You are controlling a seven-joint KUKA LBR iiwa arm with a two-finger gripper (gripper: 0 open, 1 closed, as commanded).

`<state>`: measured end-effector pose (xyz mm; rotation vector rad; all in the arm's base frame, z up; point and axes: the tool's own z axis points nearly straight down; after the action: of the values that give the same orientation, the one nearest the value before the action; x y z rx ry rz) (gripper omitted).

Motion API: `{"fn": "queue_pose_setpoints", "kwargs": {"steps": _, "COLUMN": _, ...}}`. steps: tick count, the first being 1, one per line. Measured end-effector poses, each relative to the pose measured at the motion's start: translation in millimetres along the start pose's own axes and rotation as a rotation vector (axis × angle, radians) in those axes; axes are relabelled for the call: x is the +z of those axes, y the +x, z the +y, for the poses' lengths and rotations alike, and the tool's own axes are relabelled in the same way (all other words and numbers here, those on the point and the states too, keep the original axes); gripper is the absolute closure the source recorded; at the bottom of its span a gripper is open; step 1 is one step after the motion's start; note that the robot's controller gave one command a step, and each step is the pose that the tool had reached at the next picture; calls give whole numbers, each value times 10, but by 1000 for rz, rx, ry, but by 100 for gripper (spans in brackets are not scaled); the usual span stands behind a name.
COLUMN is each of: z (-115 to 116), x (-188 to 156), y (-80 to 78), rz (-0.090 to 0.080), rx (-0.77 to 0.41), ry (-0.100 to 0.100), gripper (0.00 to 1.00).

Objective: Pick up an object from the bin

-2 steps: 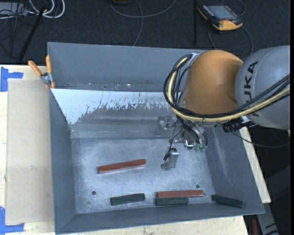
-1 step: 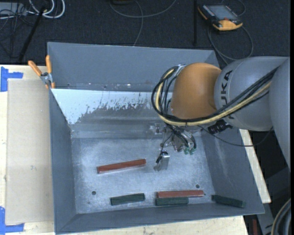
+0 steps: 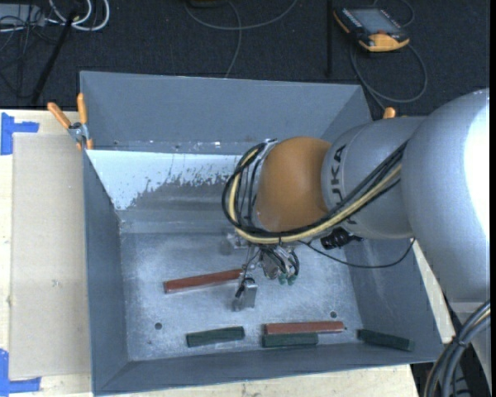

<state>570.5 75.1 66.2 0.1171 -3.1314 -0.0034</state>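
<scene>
My gripper (image 3: 245, 294) is low over the middle of the bin floor, under the orange cover. A long flat red-brown stick (image 3: 200, 283) lies on the floor to its left. The stick's right end reaches the gripper and is partly hidden by it. In front of the gripper, near the front wall, lies a short dark green bar (image 3: 215, 336).
Along the front wall lies a red-brown bar (image 3: 304, 327) with a dark green bar (image 3: 288, 341) tight against its front side. A dark bar (image 3: 385, 339) sits in the front right corner. The arm covers the bin's right side.
</scene>
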Motion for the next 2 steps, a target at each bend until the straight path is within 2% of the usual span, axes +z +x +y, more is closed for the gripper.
{"fn": "queue_pose_setpoints", "kwargs": {"steps": 1, "z": 15, "x": -133, "y": 423, "rz": -2, "rx": -57, "ry": 3, "gripper": 0}}
{"fn": "queue_pose_setpoints", "kwargs": {"steps": 2, "z": 212, "x": -34, "y": -128, "rz": -13, "rx": -93, "ry": 2, "gripper": 0}}
